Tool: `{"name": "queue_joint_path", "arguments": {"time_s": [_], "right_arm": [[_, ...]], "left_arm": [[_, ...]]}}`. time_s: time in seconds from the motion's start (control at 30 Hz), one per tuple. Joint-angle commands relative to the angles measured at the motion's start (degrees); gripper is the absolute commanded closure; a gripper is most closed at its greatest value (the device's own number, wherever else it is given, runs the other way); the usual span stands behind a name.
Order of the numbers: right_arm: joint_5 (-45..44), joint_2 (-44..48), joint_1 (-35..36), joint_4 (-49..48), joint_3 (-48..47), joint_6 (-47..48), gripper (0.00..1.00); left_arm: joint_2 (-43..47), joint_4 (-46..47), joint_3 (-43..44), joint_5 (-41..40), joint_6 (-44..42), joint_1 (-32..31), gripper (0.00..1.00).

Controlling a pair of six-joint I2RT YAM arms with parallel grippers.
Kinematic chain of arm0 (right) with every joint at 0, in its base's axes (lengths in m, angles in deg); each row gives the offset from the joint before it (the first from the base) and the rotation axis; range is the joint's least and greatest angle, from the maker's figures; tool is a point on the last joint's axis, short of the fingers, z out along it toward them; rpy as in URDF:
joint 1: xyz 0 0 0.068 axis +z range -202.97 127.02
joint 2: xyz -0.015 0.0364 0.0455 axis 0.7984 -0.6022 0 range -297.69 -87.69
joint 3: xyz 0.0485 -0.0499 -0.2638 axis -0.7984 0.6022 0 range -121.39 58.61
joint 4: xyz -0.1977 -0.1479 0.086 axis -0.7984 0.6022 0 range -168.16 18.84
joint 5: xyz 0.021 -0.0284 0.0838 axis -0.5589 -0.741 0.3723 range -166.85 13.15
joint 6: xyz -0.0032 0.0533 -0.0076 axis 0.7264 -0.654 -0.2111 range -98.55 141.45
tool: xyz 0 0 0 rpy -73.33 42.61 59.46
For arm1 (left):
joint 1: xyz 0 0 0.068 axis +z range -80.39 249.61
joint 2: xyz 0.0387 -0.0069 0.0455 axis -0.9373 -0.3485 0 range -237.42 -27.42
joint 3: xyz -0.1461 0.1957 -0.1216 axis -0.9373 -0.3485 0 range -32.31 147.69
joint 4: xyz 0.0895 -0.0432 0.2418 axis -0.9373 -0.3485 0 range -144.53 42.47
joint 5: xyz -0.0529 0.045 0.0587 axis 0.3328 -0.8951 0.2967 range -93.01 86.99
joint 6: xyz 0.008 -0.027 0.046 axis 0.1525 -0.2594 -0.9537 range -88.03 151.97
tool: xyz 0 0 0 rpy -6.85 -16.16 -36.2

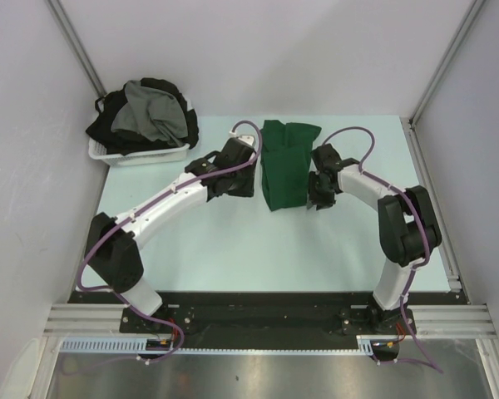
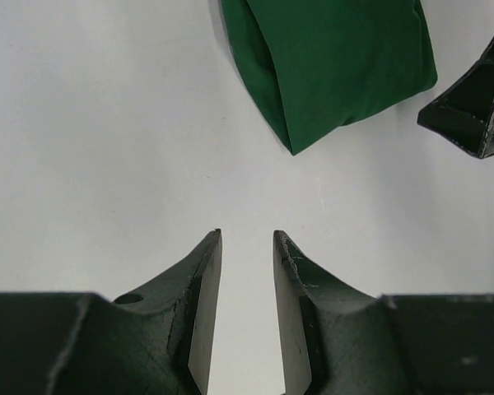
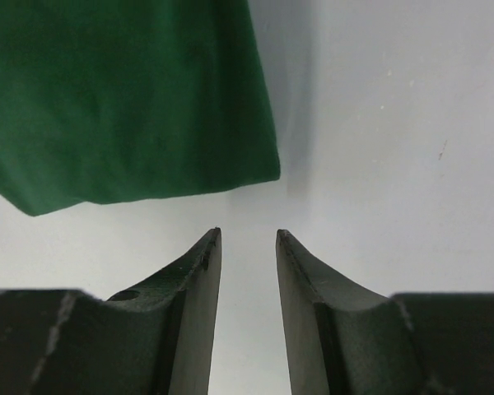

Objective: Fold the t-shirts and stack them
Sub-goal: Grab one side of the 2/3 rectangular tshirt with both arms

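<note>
The dark green t-shirt (image 1: 284,165) lies folded into a narrow, upright rectangle at the middle of the pale surface (image 1: 233,249), its edges plump and rounded. My left fingers (image 2: 207,271) sit just left of it and my right fingers (image 3: 206,271) just right of it. Both pairs stand slightly apart with only bare surface in the gap, holding nothing and touching no cloth. Well away to the far left of the green shirt, a grey t-shirt (image 1: 154,116) and black ones (image 1: 108,129) are heaped in a white basket (image 1: 141,156).
</note>
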Motion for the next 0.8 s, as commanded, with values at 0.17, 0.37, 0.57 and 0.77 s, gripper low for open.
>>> {"name": "queue_joint_path", "arguments": {"time_s": [0.17, 0.37, 0.57, 0.77], "right_arm": [[-3.2, -2.4, -1.5, -0.4, -3.9, 1.5, 0.62], [-2.8, -4.8, -1.9, -1.4, -5.5, 2.1, 0.62], [-2.3, -7.1, -2.1, -1.9, -7.5, 2.2, 0.62], [-1.9, -8.9, -2.2, -2.2, -8.6, 2.3, 0.62]], "left_arm": [[0.4, 2.9, -4.0, 1.9, 2.5, -1.2, 0.64], [-1.5, 5.1, -5.4, 2.7, 3.3, -2.0, 0.65], [-2.9, 5.4, -4.5, 3.0, 3.0, -2.6, 0.65], [-3.6, 6.0, -4.8, 3.9, 2.8, -3.3, 0.65]]}}
